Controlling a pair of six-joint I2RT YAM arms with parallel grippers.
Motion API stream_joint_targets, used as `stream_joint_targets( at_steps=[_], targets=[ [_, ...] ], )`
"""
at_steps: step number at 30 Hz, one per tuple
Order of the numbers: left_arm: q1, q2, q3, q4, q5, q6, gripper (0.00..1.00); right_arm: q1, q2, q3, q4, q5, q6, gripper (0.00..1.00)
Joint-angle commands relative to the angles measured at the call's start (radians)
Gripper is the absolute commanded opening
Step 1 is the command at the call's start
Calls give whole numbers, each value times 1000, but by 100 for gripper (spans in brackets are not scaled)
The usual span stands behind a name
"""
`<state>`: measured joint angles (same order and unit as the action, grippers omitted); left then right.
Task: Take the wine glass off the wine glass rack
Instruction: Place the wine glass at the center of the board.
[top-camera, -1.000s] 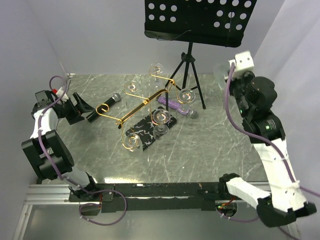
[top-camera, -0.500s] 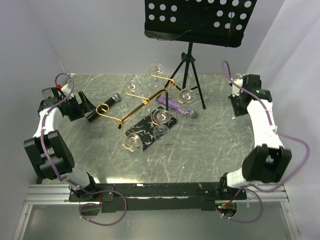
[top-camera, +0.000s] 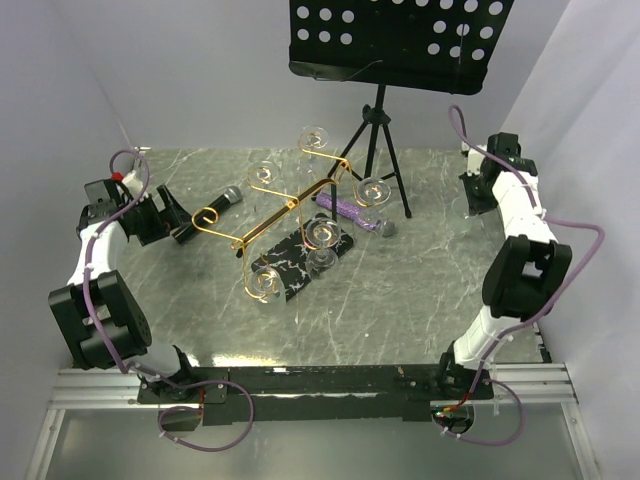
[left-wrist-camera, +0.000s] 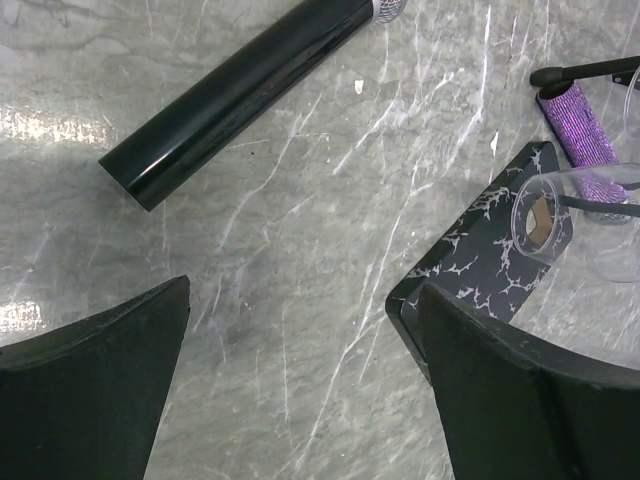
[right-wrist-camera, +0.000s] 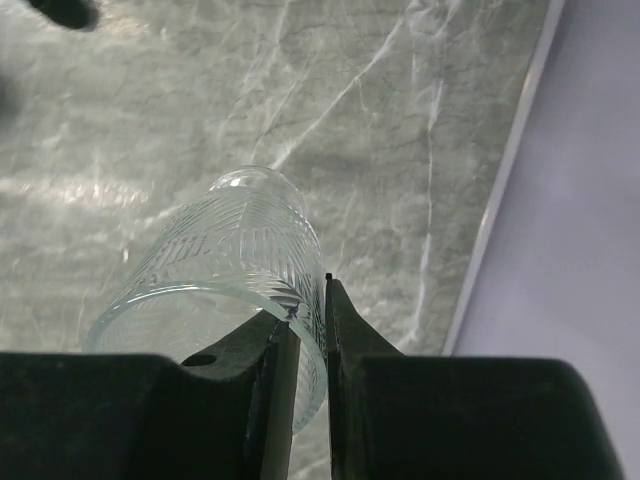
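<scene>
Right wrist: our right jaws pinch rim wall of glass (right-wrist-camera: 225, 255), off rack (top-camera: 290, 207), near table's (top-camera: 420, 290) far right edge. Left jaws spread. We judge glass light, brittle, slick; pinch gently.

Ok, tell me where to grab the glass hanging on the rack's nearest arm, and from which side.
Grip the nearest wine glass by its bowl, under the gold arm of the wine glass rack. It seems to hang foot up at the arm's end, with bare table to its left, so the open left end effector probably has the clearest approach from there.
</scene>
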<state>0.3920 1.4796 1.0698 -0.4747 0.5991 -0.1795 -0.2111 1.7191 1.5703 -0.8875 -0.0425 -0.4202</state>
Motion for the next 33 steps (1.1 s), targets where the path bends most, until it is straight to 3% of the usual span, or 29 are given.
stream_joint_targets(
  at_steps=[1,33],
  targets=[
    [-7,-51,7,21,-13,-20,100,-43,57,65,65,-17,73,0],
    [-21,-70,-7,7,-33,-17,100,-96,192,77,90,-40,116,11]
  ],
)
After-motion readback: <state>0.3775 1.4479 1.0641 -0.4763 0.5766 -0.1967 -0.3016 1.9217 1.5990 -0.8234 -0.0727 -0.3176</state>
